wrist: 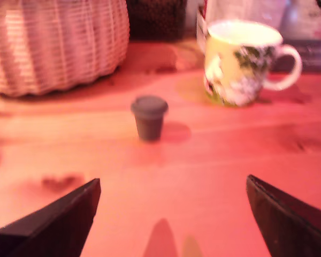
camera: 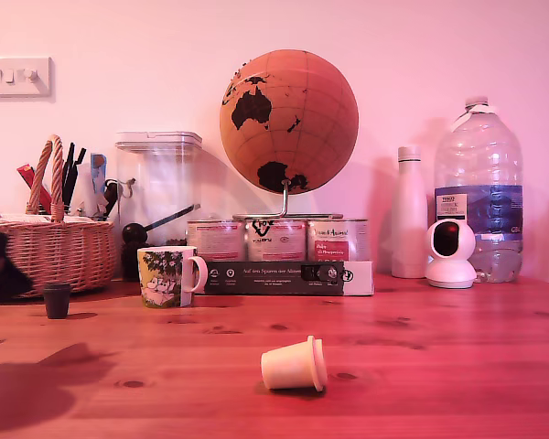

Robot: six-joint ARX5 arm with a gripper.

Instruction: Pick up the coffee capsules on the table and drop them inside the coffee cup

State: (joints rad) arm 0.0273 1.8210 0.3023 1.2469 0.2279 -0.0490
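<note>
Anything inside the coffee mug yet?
From the wrist view, the mug shows only its white rim and a pale upper inner wall. Its bottom is hidden, so I cannot tell. A dark capsule stands outside it on the table.

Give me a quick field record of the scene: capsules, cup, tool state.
dark capsule: upright on the table, flanged rim up, between the basket and the cup
cream capsule: lying on its side, near the front of the table
third capsule: none seen
cup: upright, handle toward the exterior view's right; contents not visible
tool: open, empty, dark capsule ahead between its fingers
table: wooden
</note>
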